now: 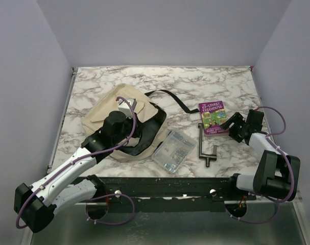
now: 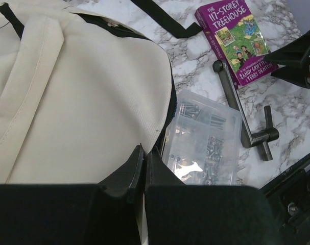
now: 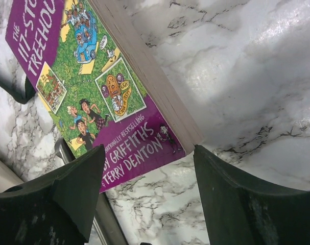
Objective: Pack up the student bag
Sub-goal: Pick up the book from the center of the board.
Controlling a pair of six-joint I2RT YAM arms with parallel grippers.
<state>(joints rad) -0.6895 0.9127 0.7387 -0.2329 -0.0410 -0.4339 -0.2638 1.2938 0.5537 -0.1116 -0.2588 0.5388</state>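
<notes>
The student bag (image 1: 96, 118) lies on the marble bench (image 1: 195, 81), toward 9 o'clock. The left pincer (image 2: 143, 158) is closed at the bag's edge. The right pincer (image 3: 149, 153), at 3 o'clock, stands open over a corner of the book (image 3: 88, 81).

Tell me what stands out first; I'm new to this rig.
The big cream student bag sprawls left of centre, the left gripper pinching its edge. Right of it lies a purple paperback, the open right gripper straddling its corner. A clear box of screws sits between.
</notes>
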